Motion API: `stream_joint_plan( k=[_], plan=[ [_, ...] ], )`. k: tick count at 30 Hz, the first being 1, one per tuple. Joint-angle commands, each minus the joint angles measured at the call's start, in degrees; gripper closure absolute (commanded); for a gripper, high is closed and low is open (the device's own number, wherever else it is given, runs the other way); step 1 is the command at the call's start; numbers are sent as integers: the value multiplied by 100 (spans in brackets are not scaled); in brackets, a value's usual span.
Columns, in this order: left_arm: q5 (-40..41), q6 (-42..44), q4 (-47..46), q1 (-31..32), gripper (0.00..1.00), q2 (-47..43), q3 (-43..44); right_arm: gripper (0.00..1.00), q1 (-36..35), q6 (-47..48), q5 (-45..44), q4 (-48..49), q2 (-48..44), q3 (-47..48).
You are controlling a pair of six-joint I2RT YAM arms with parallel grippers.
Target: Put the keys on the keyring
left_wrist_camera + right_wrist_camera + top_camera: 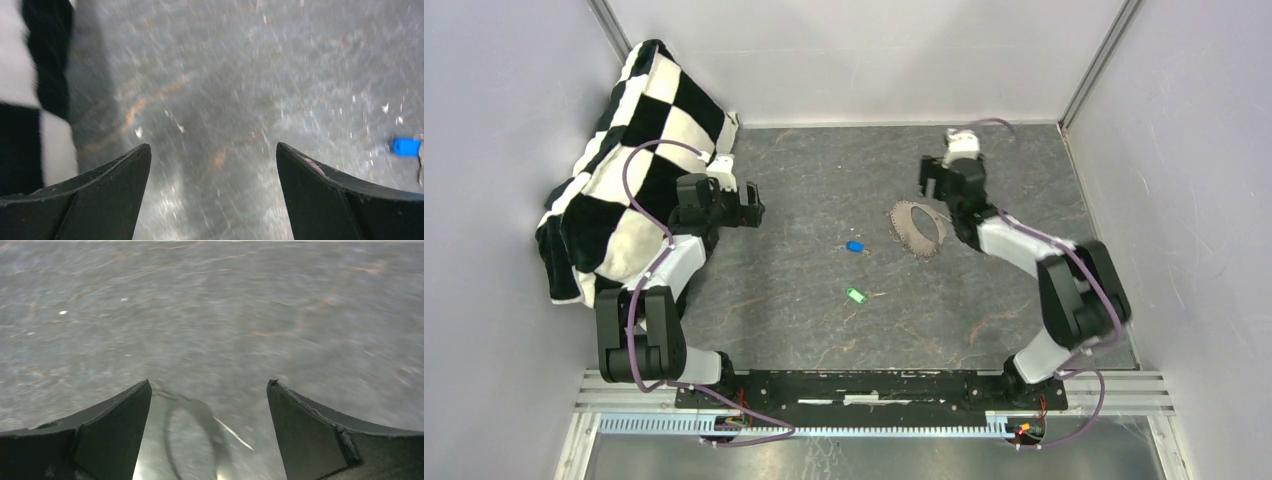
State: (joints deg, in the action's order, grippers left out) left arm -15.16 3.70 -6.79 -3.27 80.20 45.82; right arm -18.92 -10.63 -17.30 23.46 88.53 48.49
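Left gripper (212, 147) was seen wide open with nothing held, only bare table (235, 75) between the fingers (120, 170); right gripper (209, 382) was likewise spread wide and empty, a blurred looped outline low between its fingers (115, 410) that could not be identified. Blue-headed key (406, 146) was caught at the right edge of the left wrist view, well clear of the fingertips. From the top view, left gripper (752, 208) was placed left of centre, just beside the checkered cloth (639, 150) draped at the far-left corner; right gripper (934, 180) was placed at the far-right rim of the keyring (895, 222). Keyring was laid flat on the table, right of centre. Blue-headed key (855, 246) was found just left of the keyring, apart from it; green-headed key (855, 295) lay nearer the bases, apart from both. Neither key was threaded on the loop
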Motion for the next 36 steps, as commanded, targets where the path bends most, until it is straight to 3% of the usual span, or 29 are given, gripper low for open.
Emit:
stream_joint_plan(
  k=[1,5,10,16,36],
  plan=[
    [-416,306,1406,-20,0,-25,371,12,-614,132,310,-1118,1232,1572],
    [-358,389,1671,-16,0,-97,353,22,-903,145,314,-1671,2324,2916],
    [-302,547,1806,-23,0,-273,278,32,-1008,31,73,-2194,3127,3727],
    [-266,608,1840,-18,0,-429,272,46,-1087,-95,-317,-2336,3477,3898],
    [-86,824,1896,-21,0,-827,111,55,-1154,-500,-866,-2693,3686,3838]
  ],
)
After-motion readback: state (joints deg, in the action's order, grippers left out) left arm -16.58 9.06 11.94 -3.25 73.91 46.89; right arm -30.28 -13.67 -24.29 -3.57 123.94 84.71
